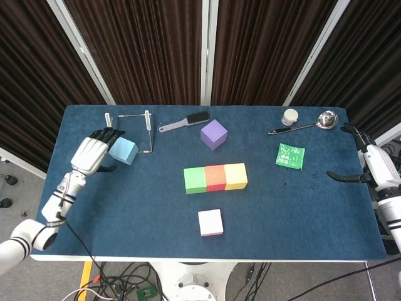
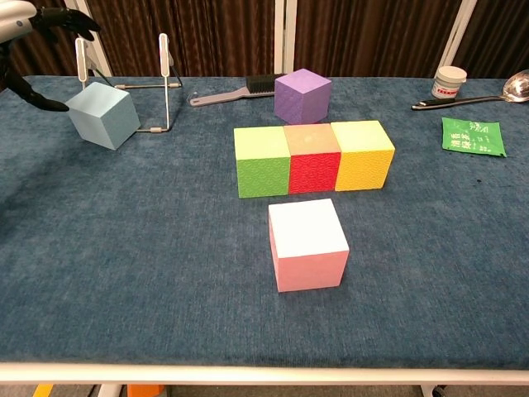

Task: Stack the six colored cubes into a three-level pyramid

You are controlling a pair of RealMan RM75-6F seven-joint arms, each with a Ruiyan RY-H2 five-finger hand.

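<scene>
Left hand (image 1: 91,153) released, fingers spread, just left of the light blue cube (image 1: 123,150), which sits on the desk (image 1: 144,207) by the wire rack (image 1: 139,128). Can't tell if the fingertips touch it. Right hand (image 1: 369,164) empty, fingers apart, at the desk's right edge. Green cube (image 1: 195,179), red cube (image 1: 215,177), yellow cube (image 1: 235,176) touching in one row mid-desk. Purple cube (image 1: 213,134) behind the row, pink cube (image 1: 210,222) in front, both apart from it. No cube stacked.
</scene>
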